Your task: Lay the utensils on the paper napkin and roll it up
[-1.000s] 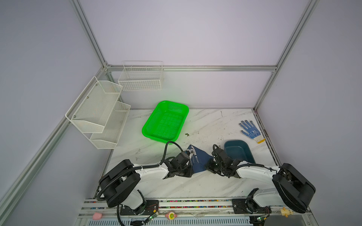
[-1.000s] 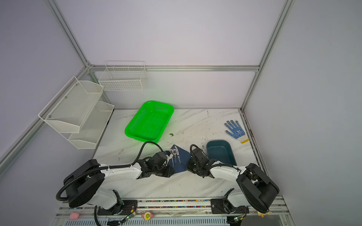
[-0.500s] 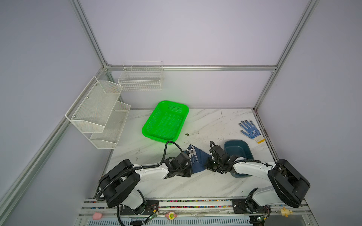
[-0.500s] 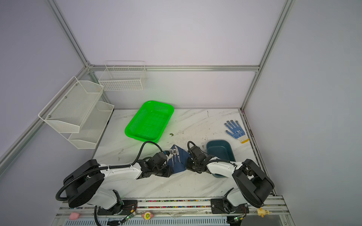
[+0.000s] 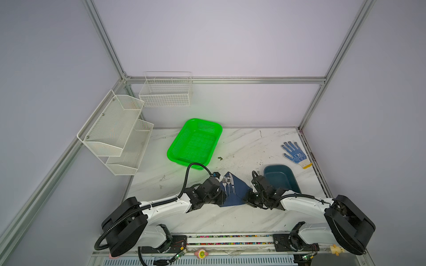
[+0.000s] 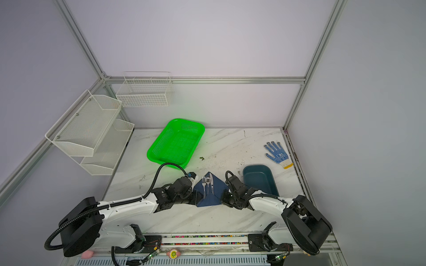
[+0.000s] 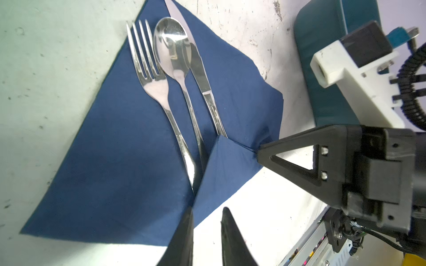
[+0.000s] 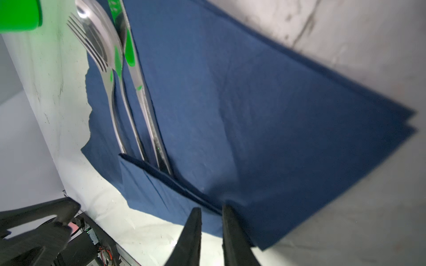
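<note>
**A:** In both top views, where is the paper napkin?

**B:** The navy paper napkin (image 5: 237, 197) (image 6: 215, 198) lies on the marble table (image 5: 230, 218), between the left gripper (image 5: 223, 200) (image 6: 196, 200) and the right gripper (image 5: 247, 200) (image 6: 223, 200). Each gripper tip is at one edge of it. The utensils (image 5: 229, 184) (image 6: 208, 184) lie on it, just past the left gripper's tips, with their heads pointing away from both grippers. A teal tray (image 5: 281, 179) stands just behind the right gripper.

**A:** What differs from before?

**B:** The left gripper has risen a little, and the napkin and the utensils are nearly where they were one second ago. Half a second ago the right forearm crossed over the near part of the tray. Now it lies closer to its own base again.

**A:** And the left wrist view?

**B:** The fork (image 7: 149, 76), spoon (image 7: 173, 46) and knife (image 7: 200, 69) lie side by side on the napkin (image 7: 126, 161). Their handles go under a folded-over corner directly ahead of the left gripper (image 7: 207, 209). Its fingers (image 7: 182, 237) stand a little apart with bare table between them, and they hold nothing. The fold touches one finger. The tip of the right gripper (image 7: 261, 153) touches the other end of the fold.

**A:** And the right wrist view?

**B:** The right gripper (image 8: 211, 208) shows only a narrow gap. The folded edge of the napkin (image 8: 253, 115) runs up to its tips, and I cannot tell if paper is pinched there. The utensils (image 8: 129, 96) lie ahead of it, and a green basket (image 8: 18, 13) is well beyond them.
</note>
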